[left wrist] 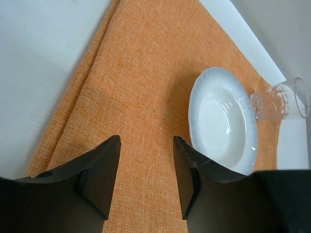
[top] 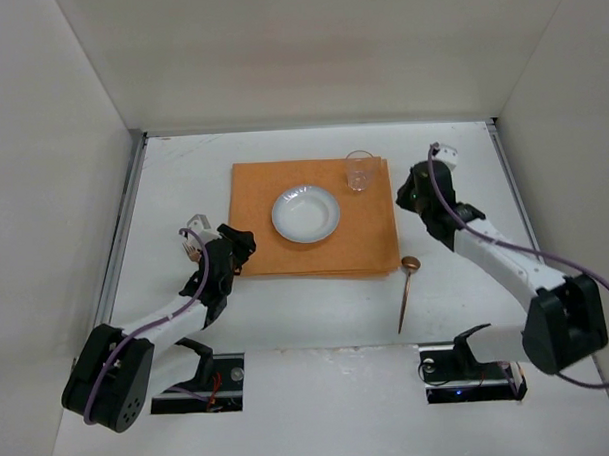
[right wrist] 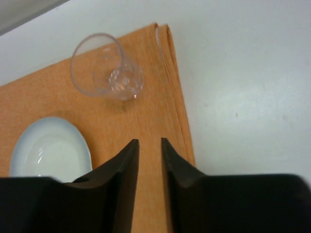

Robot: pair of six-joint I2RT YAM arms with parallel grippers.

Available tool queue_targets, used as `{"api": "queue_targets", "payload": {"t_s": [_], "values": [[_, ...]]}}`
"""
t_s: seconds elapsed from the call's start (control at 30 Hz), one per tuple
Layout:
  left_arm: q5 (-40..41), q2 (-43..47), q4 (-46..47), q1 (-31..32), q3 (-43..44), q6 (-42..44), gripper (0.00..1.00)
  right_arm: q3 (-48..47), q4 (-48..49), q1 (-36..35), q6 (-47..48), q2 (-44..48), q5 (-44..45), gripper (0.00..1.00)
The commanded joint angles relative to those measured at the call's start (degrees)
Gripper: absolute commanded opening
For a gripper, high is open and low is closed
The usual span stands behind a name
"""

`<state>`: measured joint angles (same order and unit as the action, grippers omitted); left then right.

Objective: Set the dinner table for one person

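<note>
The white dinner table carries an orange cloth mat. A white plate sits at the mat's middle, and a clear glass stands upright at its far right corner. A brown spoon lies on the bare table just right of the mat's near right corner. My left gripper is open and empty over the mat's near left corner; in the left wrist view the plate lies to its right. My right gripper hovers at the mat's right edge, narrowly open and empty, near the glass.
Thin metal rails run along the table's left edge and right edge. White walls close in the back and both sides. The arm bases stand at the near edge.
</note>
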<state>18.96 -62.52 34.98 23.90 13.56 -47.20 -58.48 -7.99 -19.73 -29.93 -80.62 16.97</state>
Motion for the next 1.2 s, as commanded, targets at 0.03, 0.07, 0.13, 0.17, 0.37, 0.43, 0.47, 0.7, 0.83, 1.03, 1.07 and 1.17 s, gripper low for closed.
{"api": "queue_targets", "payload": {"t_s": [0.03, 0.07, 0.13, 0.17, 0.37, 0.43, 0.47, 0.7, 0.83, 1.03, 1.07, 1.17], "values": [[-1.03, -0.76, 2.99, -0.48, -0.12, -0.96, 0.45, 14.33, -0.34, -4.65, -9.43, 11.34, 8.15, 0.14], [-1.38, -0.76, 3.07, -0.31, -0.11, -1.31, 0.45, 17.23, -3.23, -5.53, -11.88, 14.32, 9.73, 0.12], [-1.38, -0.67, 3.07, 0.22, -0.11, -1.49, 0.45, 22.86, -8.51, -7.55, -17.42, 20.47, 10.8, 0.13], [-1.21, -0.93, 3.16, 0.57, 0.06, -1.49, 0.45, 25.06, -11.23, -8.43, -19.7, 22.76, 10.37, 0.17], [-1.3, -1.99, 3.6, 1.01, 0.24, -1.76, 0.45, 30.88, -25.13, -14.85, -32.45, 29.28, 10.36, 0.38], [-1.73, -2.52, 3.86, 0.49, 0.24, -1.93, 0.45, 31.58, -27.07, -15.99, -34.57, 30.25, 10.45, 0.41], [-2.08, -2.43, 3.87, 0.49, 0.24, -2.02, 0.45, 31.84, -27.25, -16.26, -34.67, 30.26, 10.1, 0.41], [-2.17, -1.38, 3.87, 0.05, -0.2, -2.11, 0.45, 30.36, -25.24, -17.84, -31.68, 21.92, 5.35, 0.32], [-1.65, -0.58, 3.87, -0.13, -0.47, -1.93, 0.45, 28.51, -24.45, -18.29, -29.66, 18.05, 4.83, 0.3], [-2.35, -1.2, 3.87, -0.92, -0.47, -2.11, 0.45, 26.84, -23.65, -18.29, -25.97, 14.97, 4.21, 0.24], [-2.52, -1.29, 3.87, -1.09, -0.47, -2.19, 0.45, 26.84, -23.65, -18.29, -25.97, 14.97, 4.21, 0.24], [-2.26, -1.02, 3.87, -1.01, -0.55, -2.19, 0.45, 25.88, -26.52, -18.29, -25.62, 16.1, 5.86, 0.08]]}}
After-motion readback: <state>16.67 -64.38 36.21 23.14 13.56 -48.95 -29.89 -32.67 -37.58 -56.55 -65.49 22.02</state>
